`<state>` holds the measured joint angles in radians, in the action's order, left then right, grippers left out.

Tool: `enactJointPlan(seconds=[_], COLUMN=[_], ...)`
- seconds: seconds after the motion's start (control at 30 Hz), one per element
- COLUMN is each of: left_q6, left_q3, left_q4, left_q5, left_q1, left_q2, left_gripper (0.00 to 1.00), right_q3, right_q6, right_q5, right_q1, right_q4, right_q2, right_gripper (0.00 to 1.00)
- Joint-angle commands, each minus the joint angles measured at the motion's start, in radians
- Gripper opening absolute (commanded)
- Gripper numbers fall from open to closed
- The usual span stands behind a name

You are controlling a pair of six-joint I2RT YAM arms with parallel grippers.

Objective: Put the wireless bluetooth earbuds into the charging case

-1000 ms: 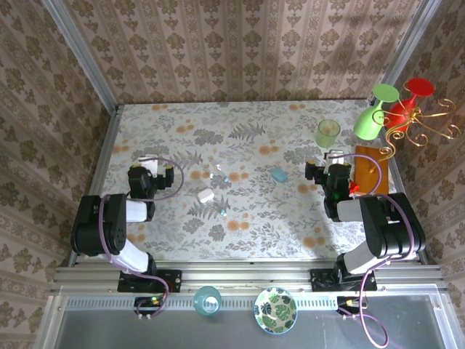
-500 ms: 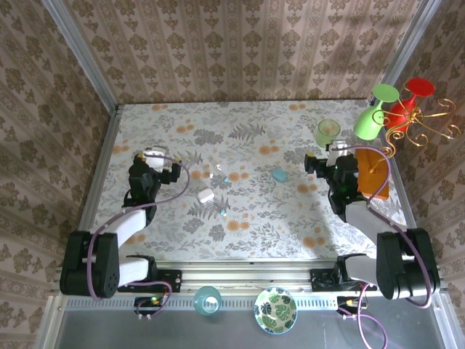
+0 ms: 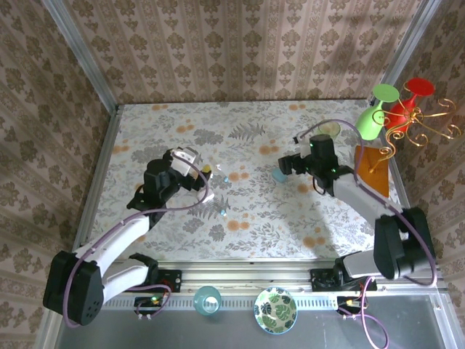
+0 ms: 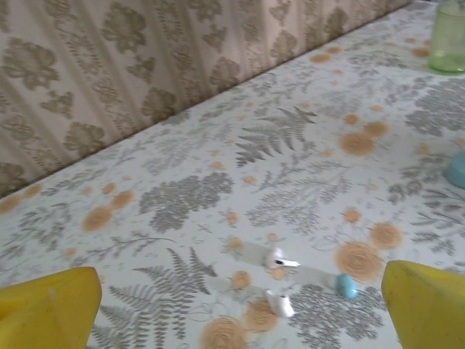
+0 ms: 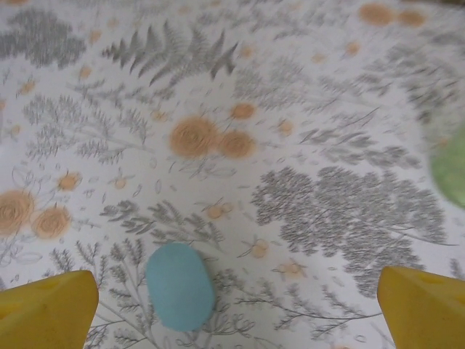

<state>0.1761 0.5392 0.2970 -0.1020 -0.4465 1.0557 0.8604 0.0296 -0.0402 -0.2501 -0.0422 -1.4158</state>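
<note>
- The left pincer (image 4: 240,320) hangs over the surface (image 4: 182,145) with its jaws wide apart, gripping nothing.
- Two earbuds (image 4: 280,262) lie on the surface just ahead of it, in line with the gap between its fingers and near each other.
- The case (image 3: 206,195) lies just on the near side of the left pincer.
- The right pincer (image 5: 236,313) is also spread wide and empty, with a teal lump (image 5: 179,286) on the surface between its fingers.
</note>
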Motion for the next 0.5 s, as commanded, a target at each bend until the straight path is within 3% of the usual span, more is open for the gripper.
enactJointPlan(seconds=[0.0,0.13,0.27,0.47], left_q6=[-0.009,-0.009,-0.005,-0.011], left_q3=[0.025,0.027,0.025,0.021], left_q4=[-0.033,-0.032,-0.026,-0.02], left_q5=[-0.018,-0.003,0.01,-0.006], left_q1=[-0.039,-0.044,-0.044,-0.044], left_q2=[0.012,0.012,0.011,0.016], left_gripper=[1.0,1.0,1.0,1.0], right_q3=[0.084,0.164,0.2,0.255], right_q6=[-0.021,-0.06,-0.103,-0.157], right_q5=[0.008,0.025,0.045,0.103], right_q1=[-0.047,-0.1,-0.127,-0.126], right_q4=[-0.204,-0.307,-0.337,-0.39], right_q2=[-0.095,-0.188,-0.26,-0.325], right_gripper=[1.0,0.98,0.87,0.84])
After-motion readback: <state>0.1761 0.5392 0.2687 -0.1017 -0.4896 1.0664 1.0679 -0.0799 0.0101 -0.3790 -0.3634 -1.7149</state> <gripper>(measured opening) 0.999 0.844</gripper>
